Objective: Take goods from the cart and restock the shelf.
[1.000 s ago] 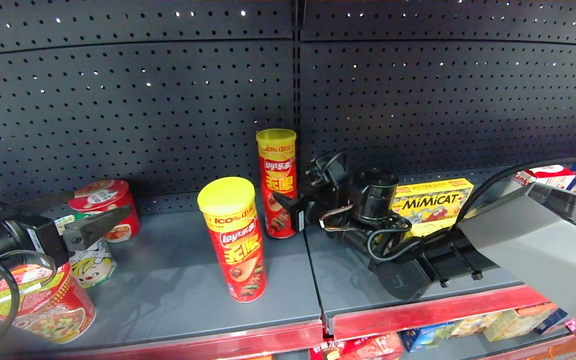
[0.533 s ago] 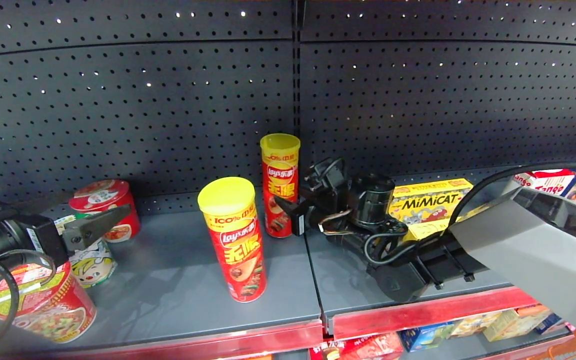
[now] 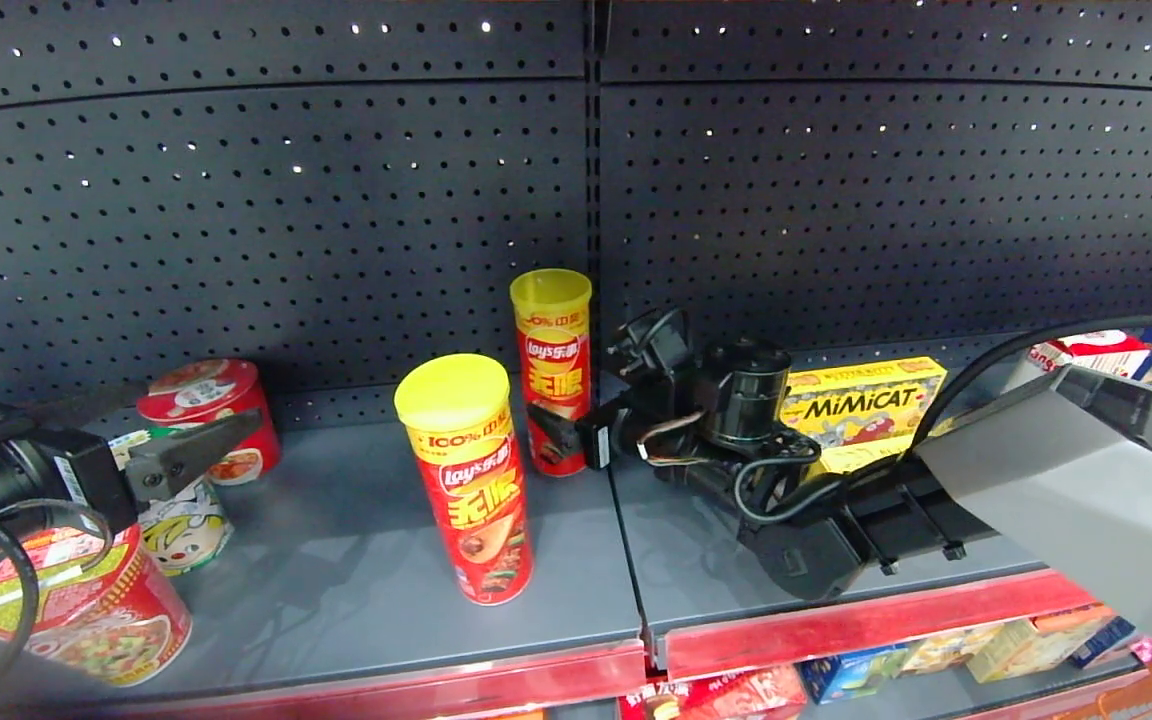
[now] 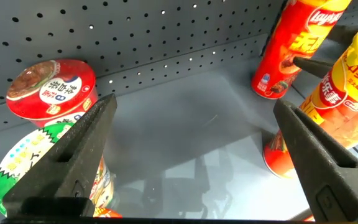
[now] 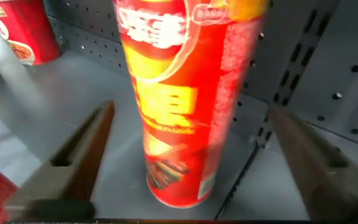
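Note:
Two red chip cans with yellow lids stand upright on the grey shelf point(image 3: 336, 560). The front can point(image 3: 466, 480) is near the shelf's edge. Behind it, the back can point(image 3: 553, 365) stands close to the pegboard, also seen in the right wrist view point(image 5: 185, 106). My right gripper point(image 3: 561, 430) point(image 5: 191, 112) is open, with a finger on each side of this can's lower half and gaps showing between fingers and can. My left gripper point(image 3: 201, 400) point(image 4: 194, 102) hangs open at the shelf's left end, holding nothing.
Noodle cups crowd the left end: a red one point(image 3: 206, 400) point(image 4: 51, 87), a green-white one point(image 3: 186, 525) and a large red bowl point(image 3: 86, 610). A yellow box point(image 3: 861, 405) lies behind my right arm. More boxes point(image 3: 1096, 352) sit far right. The lower shelf point(image 3: 836, 670) holds packs.
The back can sank slightly and swayed right, then back left, along with my right gripper. The left arm and the front can stayed put.

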Controlling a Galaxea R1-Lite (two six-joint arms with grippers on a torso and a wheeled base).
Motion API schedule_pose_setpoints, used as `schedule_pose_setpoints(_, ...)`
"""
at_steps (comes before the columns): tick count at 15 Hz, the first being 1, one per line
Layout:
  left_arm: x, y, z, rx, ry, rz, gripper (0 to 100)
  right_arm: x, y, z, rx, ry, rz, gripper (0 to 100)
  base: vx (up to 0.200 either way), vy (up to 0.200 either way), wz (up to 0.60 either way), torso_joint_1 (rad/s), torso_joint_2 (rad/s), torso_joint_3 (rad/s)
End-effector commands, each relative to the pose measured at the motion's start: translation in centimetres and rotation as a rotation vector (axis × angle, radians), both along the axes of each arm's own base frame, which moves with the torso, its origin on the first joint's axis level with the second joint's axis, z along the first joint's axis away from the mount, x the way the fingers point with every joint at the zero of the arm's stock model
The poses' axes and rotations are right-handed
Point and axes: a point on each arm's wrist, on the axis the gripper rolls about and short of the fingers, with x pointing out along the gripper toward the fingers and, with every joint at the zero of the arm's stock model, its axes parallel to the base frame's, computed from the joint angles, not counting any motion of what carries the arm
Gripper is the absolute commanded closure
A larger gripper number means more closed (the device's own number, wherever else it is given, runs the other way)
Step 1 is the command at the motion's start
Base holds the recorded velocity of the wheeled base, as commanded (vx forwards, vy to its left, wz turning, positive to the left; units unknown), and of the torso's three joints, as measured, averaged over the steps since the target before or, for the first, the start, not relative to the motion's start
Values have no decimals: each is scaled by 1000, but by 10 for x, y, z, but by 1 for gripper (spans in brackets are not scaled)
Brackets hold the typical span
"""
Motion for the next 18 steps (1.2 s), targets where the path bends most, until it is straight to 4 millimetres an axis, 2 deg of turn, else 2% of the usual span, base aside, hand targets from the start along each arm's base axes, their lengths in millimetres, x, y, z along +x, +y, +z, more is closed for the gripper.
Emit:
schedule_pose_setpoints(1,0,0,0,0,-1,0,0,-3,-4,12,14,-14,-28,0,0,0,0,0,0,0)
schedule_pose_setpoints(4,0,0,0,0,-1,0,0,-7,-11,15,9,-7,-38,0,0,0,0,0,0,0)
schedule_pose_setpoints(7,0,0,0,0,1,0,0,-19,-21,28,7,-5,-38,0,0,0,0,0,0,0)
schedule_pose_setpoints(10,-2,0,-11,-4,39,-9,0,-51,-47,57,7,27,-40,0,0,0,0,0,0,0)
schedule_pose_setpoints(12,-3,0,-14,-7,50,-10,0,-66,-65,77,15,17,-66,0,0,0,0,0,0,0)
schedule_pose_setpoints(16,-7,2,-27,-11,98,1,0,-91,-96,99,36,4,-164,0,0,0,0,0,0,0)
schedule_pose_setpoints(18,-9,2,-34,-13,122,1,0,-118,-121,124,42,2,-230,0,0,0,0,0,0,0)
